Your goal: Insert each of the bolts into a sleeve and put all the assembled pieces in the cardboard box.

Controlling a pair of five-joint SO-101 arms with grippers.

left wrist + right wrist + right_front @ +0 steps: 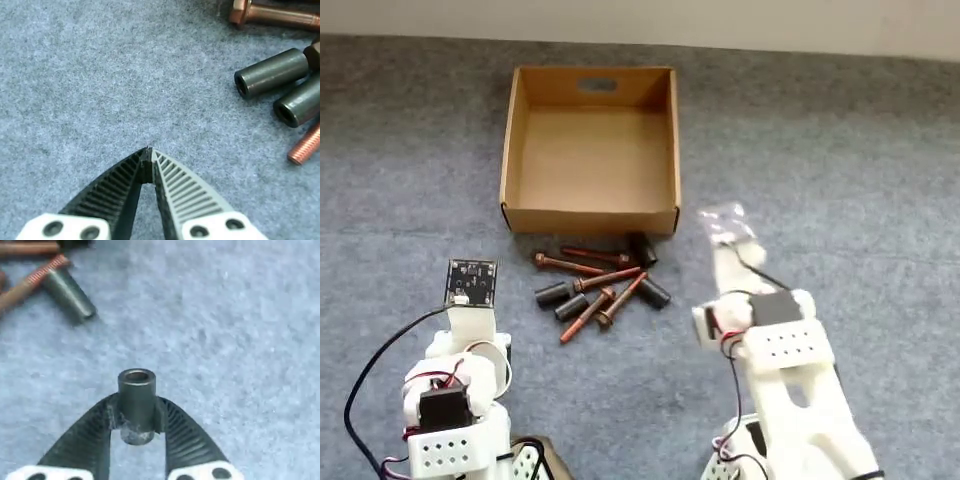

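Dark sleeve (136, 389) clamped in right pincer (136, 409); left pincer (148, 153) closed, empty.

A grey, felt-like table surface (860, 150) runs back to a pale wall (740, 18).
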